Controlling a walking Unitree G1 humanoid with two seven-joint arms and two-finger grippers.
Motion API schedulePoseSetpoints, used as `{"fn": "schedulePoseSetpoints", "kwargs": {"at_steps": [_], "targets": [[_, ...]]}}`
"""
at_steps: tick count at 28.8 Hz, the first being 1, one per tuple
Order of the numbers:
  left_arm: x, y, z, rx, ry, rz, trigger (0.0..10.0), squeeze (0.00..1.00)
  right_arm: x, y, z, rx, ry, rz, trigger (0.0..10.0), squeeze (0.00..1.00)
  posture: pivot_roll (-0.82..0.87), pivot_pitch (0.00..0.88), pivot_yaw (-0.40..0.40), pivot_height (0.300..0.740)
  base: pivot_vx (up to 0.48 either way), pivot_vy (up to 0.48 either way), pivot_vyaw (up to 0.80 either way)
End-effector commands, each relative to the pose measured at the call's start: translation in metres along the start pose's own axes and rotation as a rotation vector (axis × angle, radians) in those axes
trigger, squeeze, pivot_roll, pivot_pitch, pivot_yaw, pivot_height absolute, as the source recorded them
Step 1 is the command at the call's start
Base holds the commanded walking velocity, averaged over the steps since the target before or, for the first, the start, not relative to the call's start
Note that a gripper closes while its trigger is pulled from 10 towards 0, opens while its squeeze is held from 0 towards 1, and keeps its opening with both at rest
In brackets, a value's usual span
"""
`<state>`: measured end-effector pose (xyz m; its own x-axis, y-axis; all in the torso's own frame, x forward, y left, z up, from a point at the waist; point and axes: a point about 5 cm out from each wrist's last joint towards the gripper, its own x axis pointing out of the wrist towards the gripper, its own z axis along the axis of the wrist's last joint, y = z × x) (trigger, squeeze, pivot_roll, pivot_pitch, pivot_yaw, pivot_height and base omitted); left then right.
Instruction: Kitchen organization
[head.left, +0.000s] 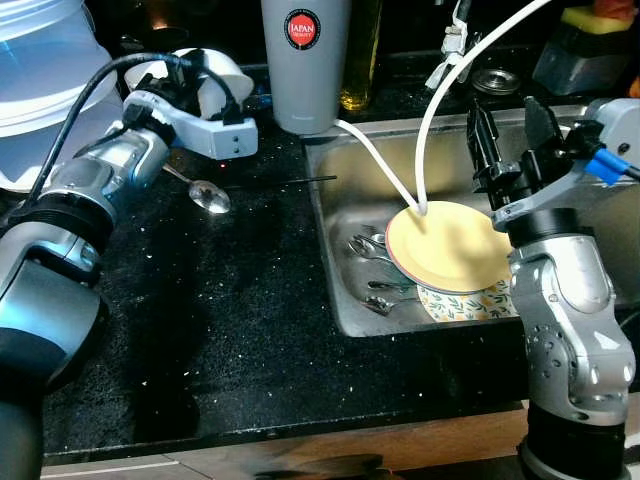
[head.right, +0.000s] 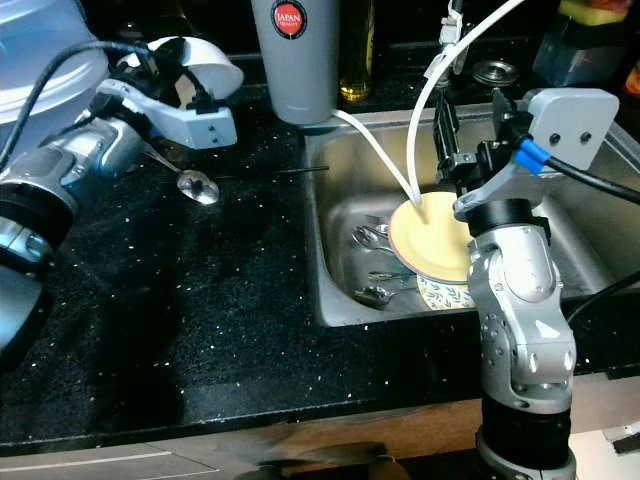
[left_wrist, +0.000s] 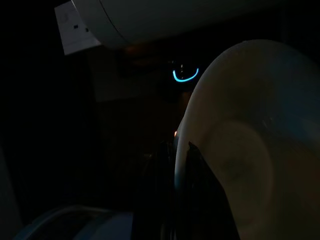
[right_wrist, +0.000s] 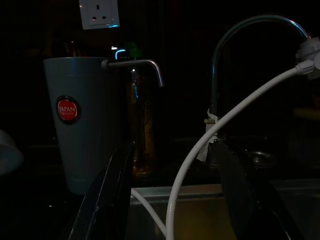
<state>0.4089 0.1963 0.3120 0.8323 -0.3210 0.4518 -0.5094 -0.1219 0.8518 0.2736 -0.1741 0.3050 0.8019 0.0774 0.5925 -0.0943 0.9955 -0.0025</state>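
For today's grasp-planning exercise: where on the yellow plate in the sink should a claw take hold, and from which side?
Probably the yellow plate's raised rim nearest the right claw, coming from above. The plate lies tilted on a patterned plate, so that edge likely stands clear enough for a finger to slip under. The cutlery and white hoses crowd the opposite side.

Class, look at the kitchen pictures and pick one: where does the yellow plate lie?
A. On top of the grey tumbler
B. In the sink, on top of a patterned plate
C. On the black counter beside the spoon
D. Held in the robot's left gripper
B: the yellow plate lies inside the sink, resting on a patterned plate whose edge shows beneath it, with cutlery beside it.
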Motion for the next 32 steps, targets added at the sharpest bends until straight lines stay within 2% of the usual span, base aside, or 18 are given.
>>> {"fn": "schedulePoseSetpoints", "kwargs": {"at_steps": [1, 4, 9, 11, 12, 14, 15, 16, 18, 19, 20, 23, 27, 28, 32], "targets": [[-0.012, -0.007, -0.019, 0.06, 0.062, -0.023, 10.0, 0.0, -0.005, 0.003, 0.002, 0.015, 0.002, 0.001, 10.0, 0.0, -0.02, 0.155, 0.084, 0.74, 0.0, 0.0, 0.0], [-0.018, -0.012, -0.026, 0.087, 0.092, -0.042, 10.0, 0.0, -0.008, 0.004, 0.002, 0.019, 0.01, -0.001, 10.0, 0.0, -0.02, 0.165, 0.081, 0.74, 0.0, 0.0, 0.0], [-0.022, -0.016, -0.032, 0.08, 0.139, -0.055, 10.0, 0.0, -0.011, 0.004, 0.003, 0.02, 0.023, 0.005, 10.0, 0.0, -0.03, 0.196, 0.072, 0.74, 0.0, 0.0, 0.0], [-0.026, -0.021, -0.035, -0.001, 0.191, -0.092, 10.0, 0.0, -0.011, 0.004, 0.002, 0.02, 0.031, 0.008, 10.0, 0.0, -0.03, 0.209, 0.066, 0.74, 0.0, 0.0, 0.0], [-0.026, -0.021, -0.035, -0.001, 0.191, -0.092, 10.0, 0.0, -0.011, 0.004, 0.002, 0.02, 0.031, 0.008, 10.0, 0.0, -0.03, 0.209, 0.066, 0.74, 0.0, 0.0, 0.0], [-0.029, -0.027, -0.034, -0.085, 0.22, -0.134, 10.0, 0.0, -0.01, 0.004, 0.002, 0.021, 0.036, 0.011, 10.0, 0.0, -0.03, 0.209, 0.066, 0.74, 0.0, 0.0, 0.0], [-0.03, -0.032, -0.031, -0.167, 0.222, -0.179, 10.0, 0.0, -0.01, 0.005, 0.001, 0.022, 0.036, 0.012, 10.0, 0.0, -0.03, 0.211, 0.066, 0.74, 0.0, 0.0, 0.0], [-0.03, -0.032, -0.031, -0.167, 0.222, -0.179, 10.0, 0.0, -0.01, 0.005, 0.001, 0.022, 0.036, 0.012, 10.0, 0.0, -0.03, 0.211, 0.066, 0.74, 0.0, 0.0, 0.0], [-0.03, -0.034, -0.029, -0.301, 0.217, -0.233, 10.0, 0.0, -0.008, 0.006, 0.001, 0.026, 0.035, 0.016, 10.0, 0.0, -0.03, 0.205, 0.067, 0.74, 0.0, 0.0, 0.0], [-0.03, -0.033, -0.029, -0.325, 0.208, -0.239, 10.0, 0.0, -0.008, 0.006, 0.002, 0.028, 0.034, 0.016, 10.0, 0.0, -0.03, 0.205, 0.067, 0.74, 0.0, 0.0, 0.0], [-0.029, -0.031, -0.03, -0.321, 0.194, -0.238, 10.0, 0.0, -0.007, 0.006, 0.001, 0.03, 0.034, 0.017, 10.0, 0.0, -0.03, 0.198, 0.067, 0.74, 0.0, 0.0, 0.0], [-0.028, -0.021, -0.033, -0.24, 0.124, -0.208, 10.0, 0.0, -0.005, 0.006, 0.0, 0.035, 0.033, 0.017, 10.0, 0.0, -0.02, 0.179, 0.06, 0.74, 0.0, 0.0, 0.0], [-0.029, -0.023, -0.026, -0.215, 0.048, -0.225, 10.0, 0.0, -0.002, 0.007, -0.002, 0.039, 0.03, 0.024, 10.0, 0.0, -0.01, 0.159, 0.054, 0.74, 0.0, 0.0, 0.0], [-0.03, -0.027, -0.012, -0.245, -0.061, -0.268, 10.0, 0.0, 0.001, 0.007, -0.001, 0.037, 0.017, 0.033, 10.0, 0.0, -0.01, 0.13, 0.049, 0.74, 0.0, 0.0, 0.0], [-0.028, -0.026, 0.011, -0.348, -0.211, -0.301, 10.0, 0.0, 0.006, 0.004, 0.001, 0.03, 0.001, 0.034, 10.0, 0.0, -0.01, 0.101, 0.041, 0.74, 0.0, 0.0, 0.0]]}}
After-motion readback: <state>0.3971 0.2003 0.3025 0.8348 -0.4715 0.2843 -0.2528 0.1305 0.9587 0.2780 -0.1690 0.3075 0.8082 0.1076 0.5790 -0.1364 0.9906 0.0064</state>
